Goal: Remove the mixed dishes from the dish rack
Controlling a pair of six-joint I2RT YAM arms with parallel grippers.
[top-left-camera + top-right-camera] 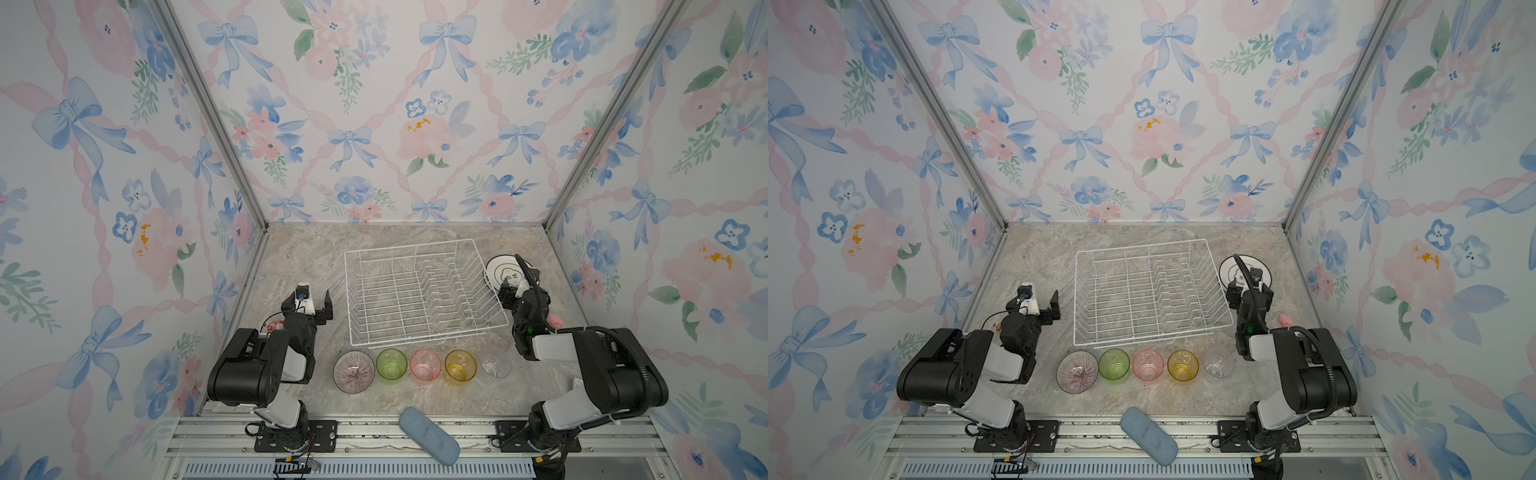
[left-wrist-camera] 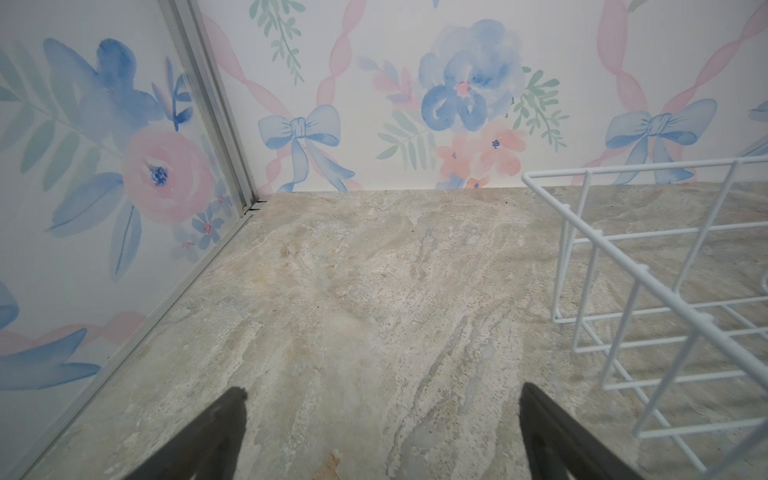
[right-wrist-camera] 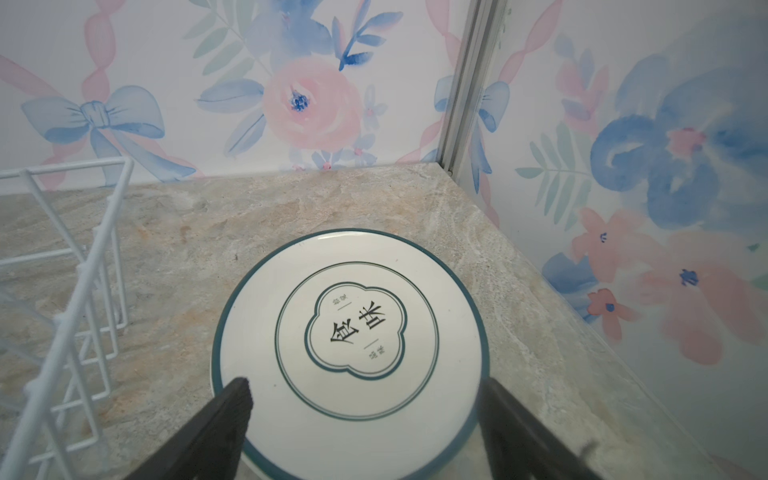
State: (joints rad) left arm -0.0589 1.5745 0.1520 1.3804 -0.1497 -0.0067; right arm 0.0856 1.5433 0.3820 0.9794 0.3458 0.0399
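The white wire dish rack (image 1: pixel 419 291) (image 1: pixel 1150 291) stands mid-table with nothing in it. To its right lies a flat stack of white dark-rimmed plates (image 1: pixel 500 270) (image 1: pixel 1230 269) (image 3: pixel 349 345). My right gripper (image 1: pixel 515 286) (image 3: pixel 365 386) hovers open over the stack's near edge, holding nothing. In front of the rack a ribbed bowl (image 1: pixel 354 372) and green (image 1: pixel 391 363), pink (image 1: pixel 425 365), yellow (image 1: pixel 460 365) and clear (image 1: pixel 496 363) tumblers stand in a row. My left gripper (image 1: pixel 309 300) (image 2: pixel 382 392) is open over bare table left of the rack.
A blue oblong pad (image 1: pixel 429 434) lies across the front rail. A small pink toy (image 1: pixel 554 321) sits by the right arm near the right wall. The rack's corner (image 2: pixel 623 257) is close beside the left gripper. Walls enclose the table on three sides.
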